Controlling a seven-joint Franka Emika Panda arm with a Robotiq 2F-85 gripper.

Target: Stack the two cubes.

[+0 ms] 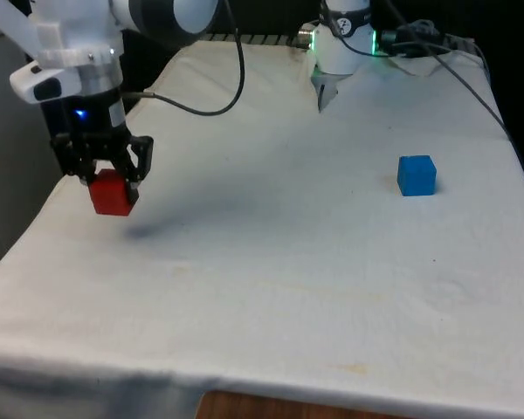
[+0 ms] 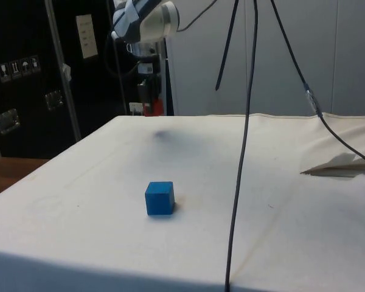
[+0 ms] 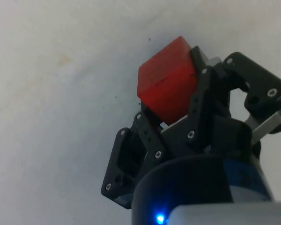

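My gripper [image 1: 110, 182] is shut on a red cube [image 1: 113, 193] and holds it in the air above the table, near the front view's left edge; its shadow falls on the cloth below. In the wrist view the red cube [image 3: 167, 86] sits clamped between the black fingers [image 3: 210, 98]. In the side view the gripper [image 2: 147, 108] with the red cube [image 2: 148, 110] hangs over the table's far edge. A blue cube [image 1: 417, 175] rests on the cloth at the front view's right, far from the gripper; the side view has the blue cube [image 2: 159, 198] near the front.
Black cables [image 1: 218, 105] trail from the arm across the far part of the table [image 1: 271, 279]. In the side view cables [image 2: 243, 152] hang down in front of the cloth. A fold of cloth [image 2: 340, 167] lies at the side view's right.
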